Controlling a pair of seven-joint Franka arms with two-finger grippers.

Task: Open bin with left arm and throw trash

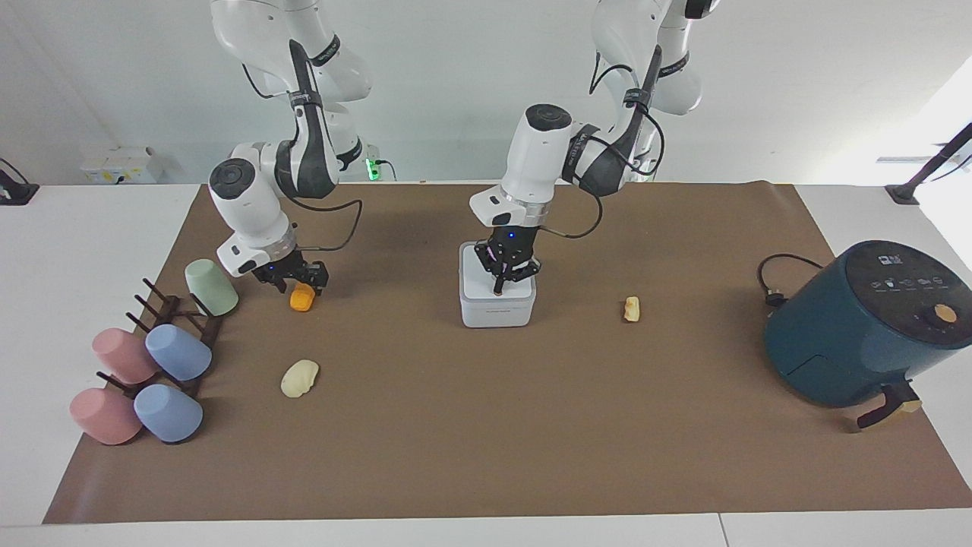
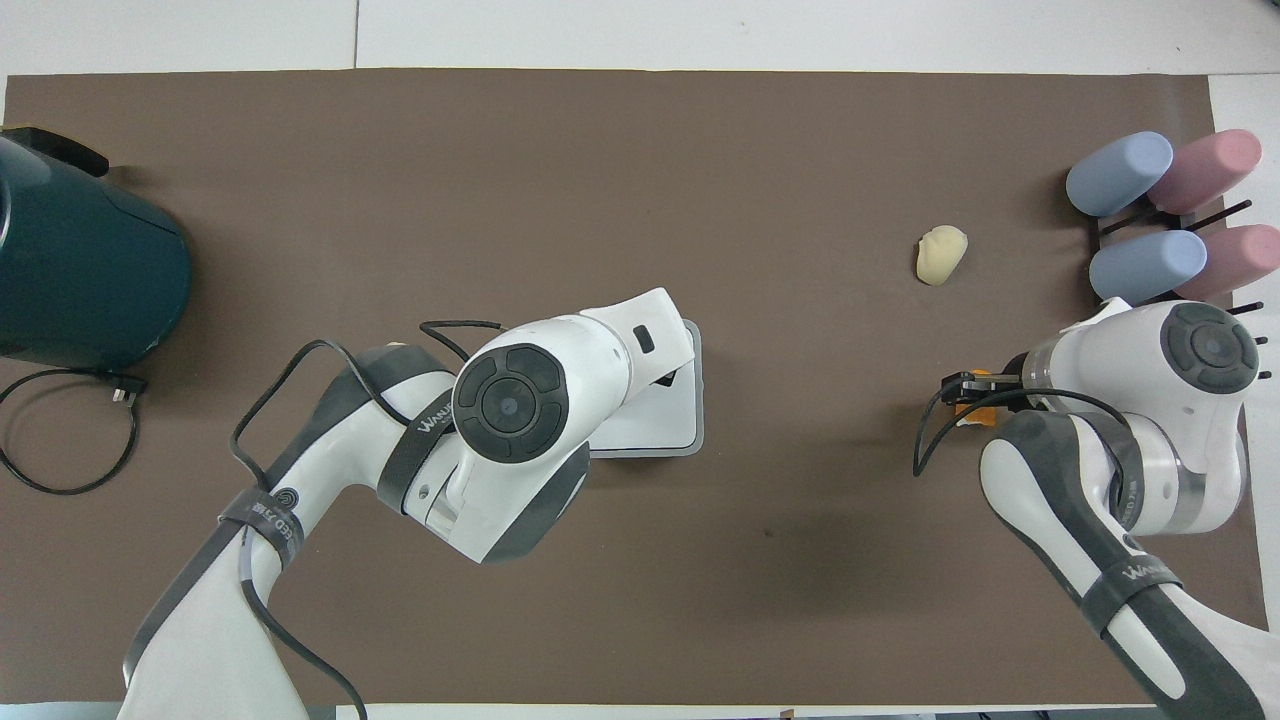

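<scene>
The bin stands mid-table with its lid down; in the overhead view the bin is mostly covered by the left arm. My left gripper points down with its tip on the lid, near the edge farthest from the robots, fingers together. My right gripper is open and low, astride the orange block, which barely shows in the overhead view. The pale yellow lump lies farther from the robots than the block. The cream piece lies beside the bin toward the left arm's end.
A teal air fryer with its cable stands at the left arm's end. A rack of pink and blue cups and a green cup stand at the right arm's end, beside the right gripper.
</scene>
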